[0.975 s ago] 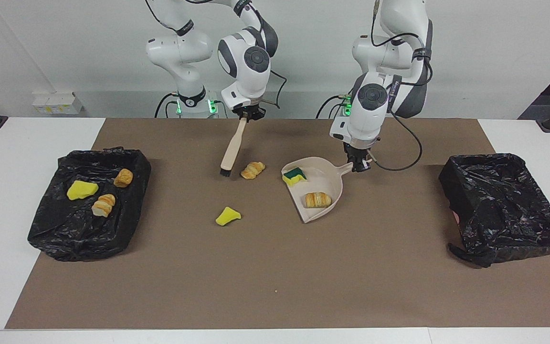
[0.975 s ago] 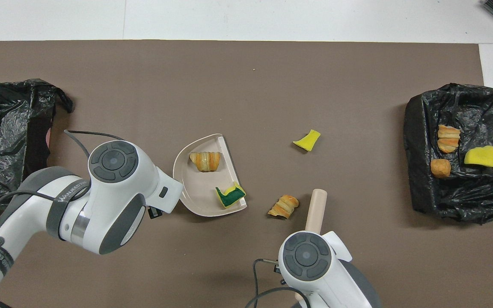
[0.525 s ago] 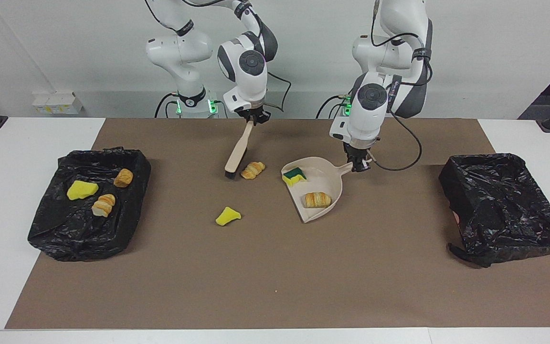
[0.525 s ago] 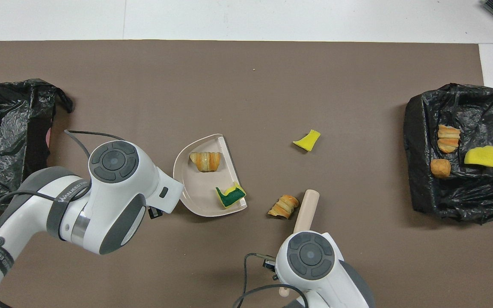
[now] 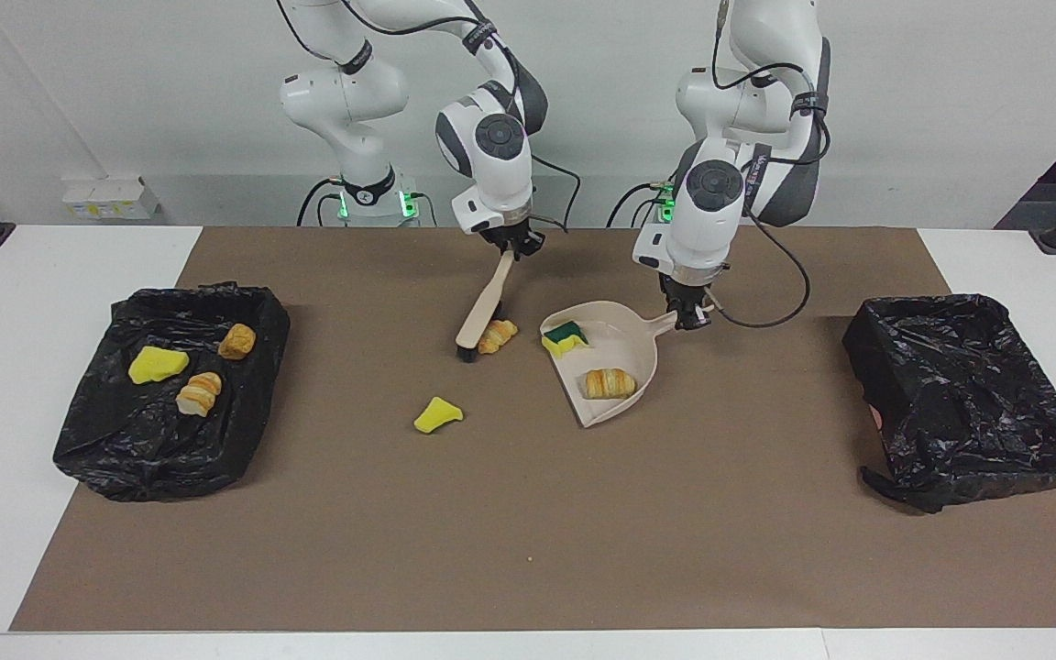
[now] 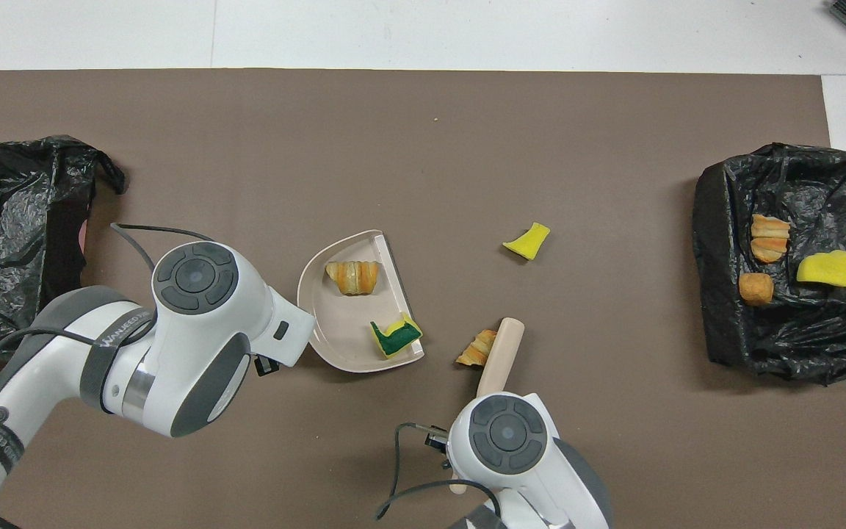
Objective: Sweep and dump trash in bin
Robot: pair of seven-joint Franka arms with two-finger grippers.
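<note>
- Black plastic lines the bin (image 5: 170,394) at the right arm's end of the tabletop (image 5: 60,275); one yellow sponge chunk (image 5: 158,365) and two bread pieces (image 5: 236,341) lie in it already.
- Next along, a second sponge chunk (image 5: 437,415) lies loose on the brown mat (image 5: 528,532), well apart from the brush and farther from the robots than it.
- Right tool (image 5: 511,247), clenched on the brush (image 5: 482,316) handle, has swung the bristles across: a second ago they stood apart from the loose bread piece (image 5: 497,335), now they press against it, nudging it toward the dustpan (image 5: 606,362) (its open edge faces the brush).
- That likely means this piece is mid-sweep, with only the loose sponge chunk left afterwards.
- Left tool (image 5: 691,316) grips the dustpan handle and has not shifted; a green-backed sponge and a bread piece sit inside.
- Second black bin (image 5: 963,399), at the left arm's end, shows no trash.
</note>
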